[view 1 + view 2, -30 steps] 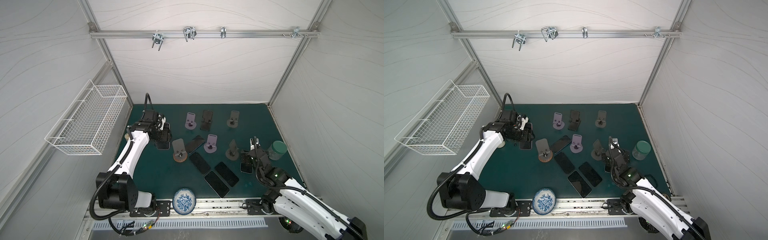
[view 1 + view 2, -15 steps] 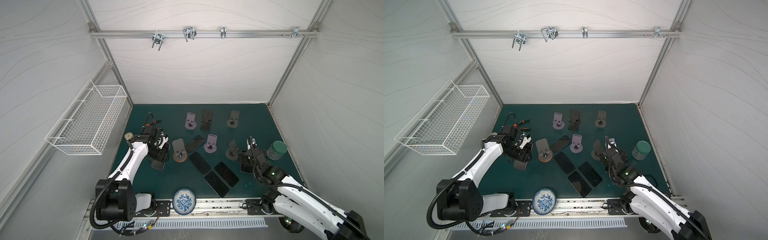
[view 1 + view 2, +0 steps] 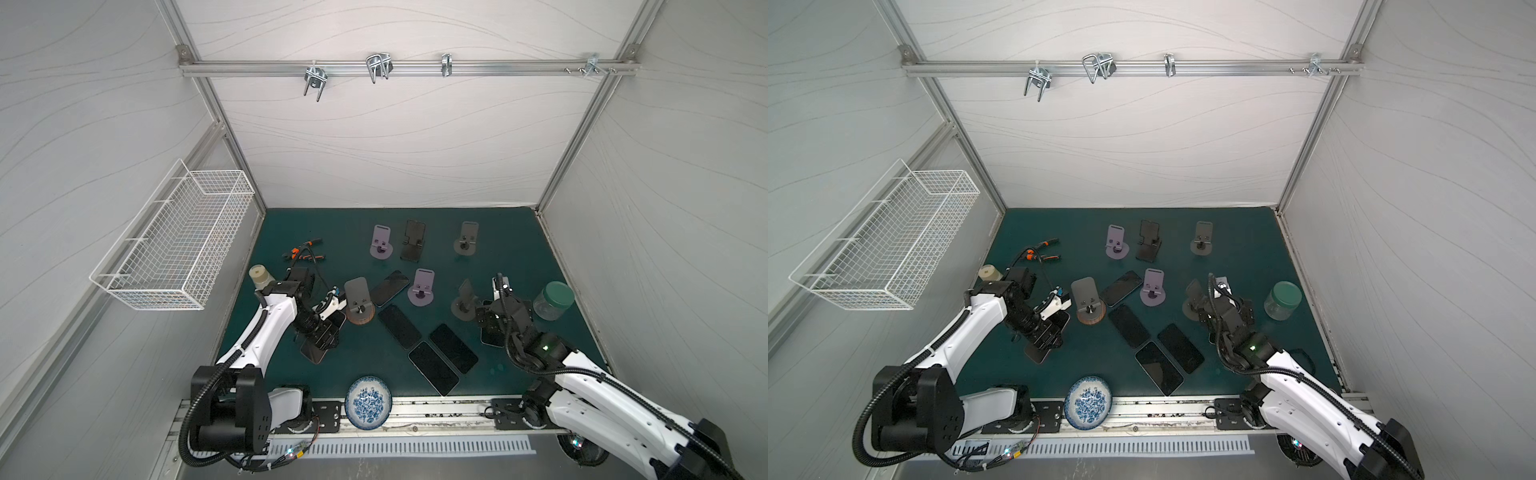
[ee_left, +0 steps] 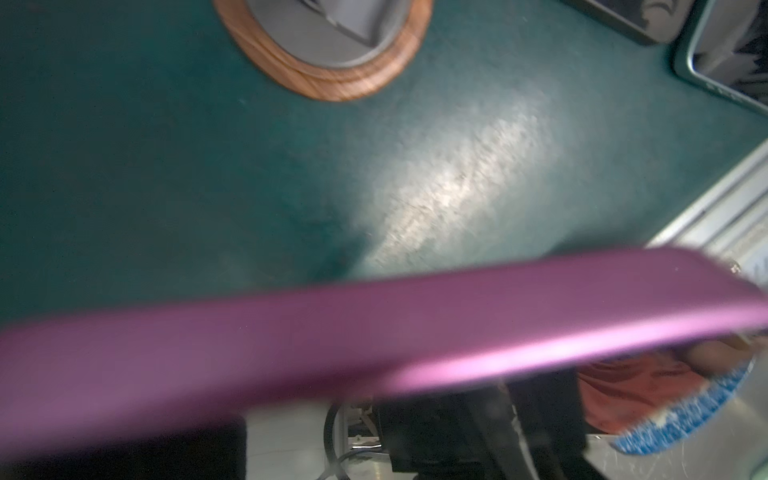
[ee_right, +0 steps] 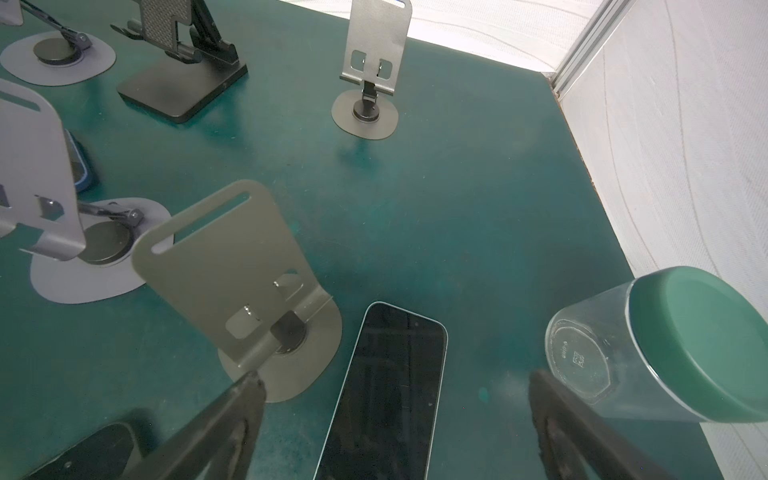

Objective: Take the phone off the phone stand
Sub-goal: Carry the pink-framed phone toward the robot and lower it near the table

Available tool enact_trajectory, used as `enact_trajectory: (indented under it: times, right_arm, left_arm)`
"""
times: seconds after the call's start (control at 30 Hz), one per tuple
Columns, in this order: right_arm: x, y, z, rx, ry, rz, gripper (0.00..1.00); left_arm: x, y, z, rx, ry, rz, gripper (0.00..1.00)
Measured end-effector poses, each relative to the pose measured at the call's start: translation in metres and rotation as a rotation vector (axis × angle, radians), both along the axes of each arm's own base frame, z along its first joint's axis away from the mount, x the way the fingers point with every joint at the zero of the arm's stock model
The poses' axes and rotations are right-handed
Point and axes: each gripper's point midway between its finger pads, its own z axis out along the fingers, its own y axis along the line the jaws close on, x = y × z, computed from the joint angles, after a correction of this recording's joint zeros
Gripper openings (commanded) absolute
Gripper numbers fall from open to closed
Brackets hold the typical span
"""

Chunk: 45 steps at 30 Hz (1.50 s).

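The slim, flat phone in a matte magenta case (image 4: 374, 332) is found clear of every stand. It is held by the left gripper (image 3: 321, 332), whose jaws are clamped on it, low over the dark green mat (image 3: 365, 361). It is just beside the grey stand with a round wooden base (image 3: 359, 309), which is seen empty. In both top views only the phone's dark face is shown below the gripper, and whether its lower end touches the mat cannot be told. In the left wrist view the case is blurred and the jaws are hidden behind it.

The right gripper (image 5: 395, 380) is held with its jaws wide apart and nothing between them. Beneath it a black-screened phone with a pale blue rim (image 5: 399, 345) lies flat on the mat, between an olive metal stand (image 5: 232, 266) and a clear jar with a green lid (image 5: 665, 353).

The held phone is judged to be rigid, thin and fairly light, so no sag is expected. The matte case is likely to give better grip than the glass, which is taken to be slick and easily scratched or cracked. A hold across the two long edges, near mid-length, is judged best, so that tipping is limited. A gentle set-down flat on the mat is called for.
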Motion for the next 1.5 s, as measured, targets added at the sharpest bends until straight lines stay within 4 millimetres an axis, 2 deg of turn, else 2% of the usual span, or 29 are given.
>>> enact_trajectory:
  times: [0.27, 0.53, 0.9, 1.13, 1.4, 1.5]
  right_arm:
    - [0.000, 0.000, 0.001, 0.001, -0.003, 0.002, 0.99]
    - [-0.001, 0.002, 0.001, 0.000, -0.004, 0.006, 0.99]
    - [-0.001, 0.003, 0.001, -0.001, -0.004, 0.010, 0.99]
    - [-0.001, 0.003, 0.001, -0.003, -0.006, 0.011, 0.99]
    - [-0.002, 0.004, 0.002, -0.008, -0.010, 0.015, 0.99]
    - [-0.003, 0.005, 0.004, -0.007, -0.018, 0.018, 0.99]
  left_arm:
    - [-0.016, -0.005, -0.003, -0.018, 0.012, -0.072, 0.52]
    - [-0.027, -0.027, -0.007, 0.008, 0.001, -0.237, 0.50]
    - [-0.027, -0.061, -0.020, 0.045, 0.004, -0.324, 0.50]
    - [-0.026, -0.082, -0.036, 0.085, 0.006, -0.368, 0.51]
    - [-0.015, -0.101, -0.060, 0.107, 0.026, -0.380, 0.51]
    - [-0.008, -0.108, -0.061, 0.111, 0.028, -0.368, 0.51]
